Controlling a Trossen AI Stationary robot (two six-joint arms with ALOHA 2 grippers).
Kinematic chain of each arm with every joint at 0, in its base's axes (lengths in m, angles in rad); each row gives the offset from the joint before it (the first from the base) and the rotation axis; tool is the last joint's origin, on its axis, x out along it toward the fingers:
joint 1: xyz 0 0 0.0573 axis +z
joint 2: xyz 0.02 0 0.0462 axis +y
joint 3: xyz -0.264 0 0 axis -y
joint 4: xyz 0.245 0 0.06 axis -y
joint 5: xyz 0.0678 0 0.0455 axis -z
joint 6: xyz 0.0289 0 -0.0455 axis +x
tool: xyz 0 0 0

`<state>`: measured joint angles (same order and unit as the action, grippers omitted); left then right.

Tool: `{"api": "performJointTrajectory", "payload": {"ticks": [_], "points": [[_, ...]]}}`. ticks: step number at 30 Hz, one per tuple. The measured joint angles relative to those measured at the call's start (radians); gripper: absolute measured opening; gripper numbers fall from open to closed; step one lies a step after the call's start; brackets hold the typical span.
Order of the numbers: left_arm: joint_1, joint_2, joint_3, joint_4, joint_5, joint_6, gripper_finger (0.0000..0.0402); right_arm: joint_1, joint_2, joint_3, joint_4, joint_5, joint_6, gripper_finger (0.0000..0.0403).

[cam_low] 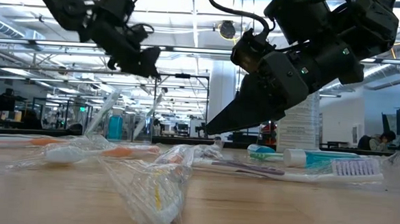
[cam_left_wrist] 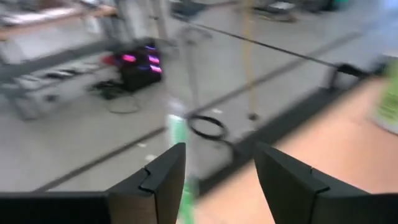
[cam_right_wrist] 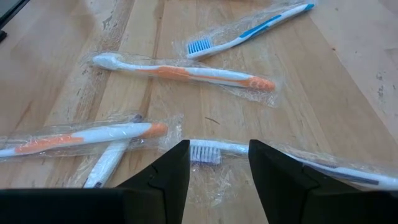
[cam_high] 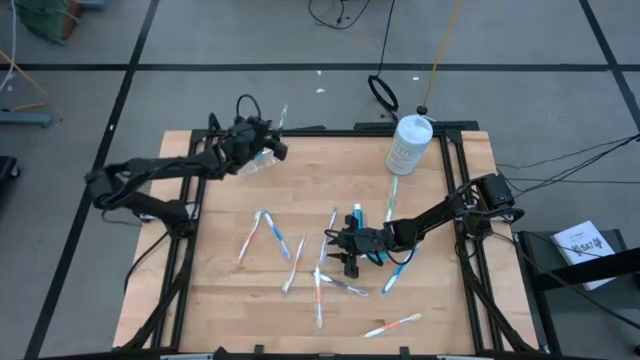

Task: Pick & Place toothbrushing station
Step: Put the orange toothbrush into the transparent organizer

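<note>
Wooden table (cam_high: 420, 290) | left tool (cam_high: 272, 150) apart above cup (cam_high: 258, 163) | right tool (cam_high: 345, 248) apart over toothbrushes (cam_right_wrist: 186, 72)

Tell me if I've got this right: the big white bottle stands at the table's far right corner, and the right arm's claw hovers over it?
Not quite. The white bottle does stand at the far right corner, but the right gripper hovers over wrapped toothbrushes mid-table, well away from it. The high view shows this.
</note>
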<state>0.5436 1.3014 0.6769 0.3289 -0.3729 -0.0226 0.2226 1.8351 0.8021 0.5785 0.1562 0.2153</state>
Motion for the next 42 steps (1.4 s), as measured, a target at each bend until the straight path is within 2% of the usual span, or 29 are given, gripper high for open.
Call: {"api": "performJointTrajectory", "payload": {"ticks": [3,9,14,19,23,27,36,42], "points": [[-0.043,-0.087,0.0,-0.169,0.061,-0.06,0.0195,0.0,0.0,0.0,0.0,0.0,0.0,0.0155],[-0.129,-0.208,0.0,-0.549,0.102,-0.274,0.0178,0.0,0.0,0.0,0.0,0.0,0.003,0.0155],[-0.201,-0.224,0.0,-0.822,0.205,-0.472,0.0166,0.0,0.0,0.0,0.0,0.0,0.008,0.0155],[-0.272,-0.197,-0.001,-1.022,0.216,-0.614,0.0159,0.001,0.0,0.0,0.0,0.0,0.012,0.0155],[-0.335,-0.164,-0.008,-1.052,0.194,-0.728,0.0157,0.002,0.0,0.0,0.0,0.0,0.012,0.0155],[-0.4,-0.123,-0.036,-0.996,0.225,-0.753,0.0156,0.002,0.0,0.0,0.0,0.0,0.012,0.0155],[-0.52,-0.004,-0.065,-0.962,0.242,-0.95,0.0156,0.002,0.0,0.0,0.0,0.0,0.012,0.0155],[-0.568,0.081,-0.063,-0.924,0.205,-0.958,0.0156,0.002,0.0,0.0,0.0,0.0,0.012,0.0155]]}}
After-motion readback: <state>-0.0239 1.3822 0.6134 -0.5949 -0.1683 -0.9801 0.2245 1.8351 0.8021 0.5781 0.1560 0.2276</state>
